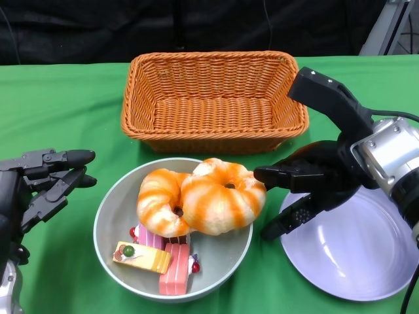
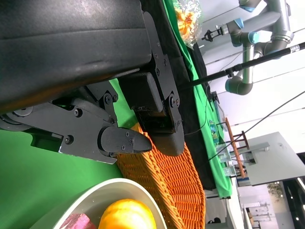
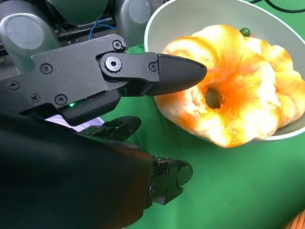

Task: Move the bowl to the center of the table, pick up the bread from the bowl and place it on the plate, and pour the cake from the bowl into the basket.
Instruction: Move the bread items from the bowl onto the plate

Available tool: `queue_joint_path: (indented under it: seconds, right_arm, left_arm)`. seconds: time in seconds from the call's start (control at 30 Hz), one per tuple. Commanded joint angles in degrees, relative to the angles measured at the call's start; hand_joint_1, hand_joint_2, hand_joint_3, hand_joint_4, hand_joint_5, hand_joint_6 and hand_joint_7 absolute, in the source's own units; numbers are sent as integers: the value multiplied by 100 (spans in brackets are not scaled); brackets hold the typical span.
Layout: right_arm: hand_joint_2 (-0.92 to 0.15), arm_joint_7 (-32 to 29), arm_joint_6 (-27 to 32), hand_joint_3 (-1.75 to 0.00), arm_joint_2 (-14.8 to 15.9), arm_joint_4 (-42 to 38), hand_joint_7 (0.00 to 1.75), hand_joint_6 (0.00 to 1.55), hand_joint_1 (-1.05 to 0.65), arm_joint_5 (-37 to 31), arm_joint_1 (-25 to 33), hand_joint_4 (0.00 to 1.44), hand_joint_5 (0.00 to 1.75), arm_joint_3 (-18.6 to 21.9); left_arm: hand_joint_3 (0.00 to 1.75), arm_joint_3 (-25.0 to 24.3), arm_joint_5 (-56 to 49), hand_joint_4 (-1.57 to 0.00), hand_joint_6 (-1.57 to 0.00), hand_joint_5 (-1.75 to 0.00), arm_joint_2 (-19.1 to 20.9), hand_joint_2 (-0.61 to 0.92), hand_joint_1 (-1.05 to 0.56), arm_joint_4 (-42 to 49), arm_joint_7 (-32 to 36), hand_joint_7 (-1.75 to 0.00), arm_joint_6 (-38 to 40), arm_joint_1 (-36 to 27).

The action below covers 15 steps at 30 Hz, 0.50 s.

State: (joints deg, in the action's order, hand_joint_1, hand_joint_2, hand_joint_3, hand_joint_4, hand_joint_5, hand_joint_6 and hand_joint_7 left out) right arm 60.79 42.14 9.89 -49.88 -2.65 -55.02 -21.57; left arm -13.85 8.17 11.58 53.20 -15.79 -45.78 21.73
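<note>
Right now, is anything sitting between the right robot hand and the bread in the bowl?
Nothing visible. The right robot hand is open beside the bowl, fingertips close to the nearer bread, with only open space between them.

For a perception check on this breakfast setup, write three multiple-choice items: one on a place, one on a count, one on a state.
1. Where does the basket stand relative to the bowl?
A. Behind it, farther from the robot
B. Inside it
C. On the plate

2. How many bread rings lie in the bowl?
A. None
B. Two
C. Five

3. What is the state of the plate?
A. Piled with cake
B. Empty
C. Flipped upside down

Answers:
1. A, the head view shows the basket beyond the bowl's far rim.
2. B, two orange-striped rings sit side by side above the cake slices.
3. B, its purple face is bare; the right robot hand reaching toward the bread holds nothing yet, and the left robot hand is partly open.
</note>
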Motion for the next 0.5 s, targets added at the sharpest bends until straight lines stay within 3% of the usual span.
queue_joint_path:
  seconds: [0.03, 0.5]
  right_arm:
    - [-92, 105, -127, -51, 8, -32, 0, 0, -97, -54, -71, 49, 1, -48]
    - [-92, 152, -410, -51, 8, -80, 0, 0, -99, -73, -47, 42, 0, -52]
  left_arm:
    - [27, -14, 12, -99, -127, -76, 72, 92, -11, 44, 15, -3, -62, 65]
    - [28, -15, 33, -100, -128, -77, 60, 92, -11, 93, -8, -3, -89, 93]
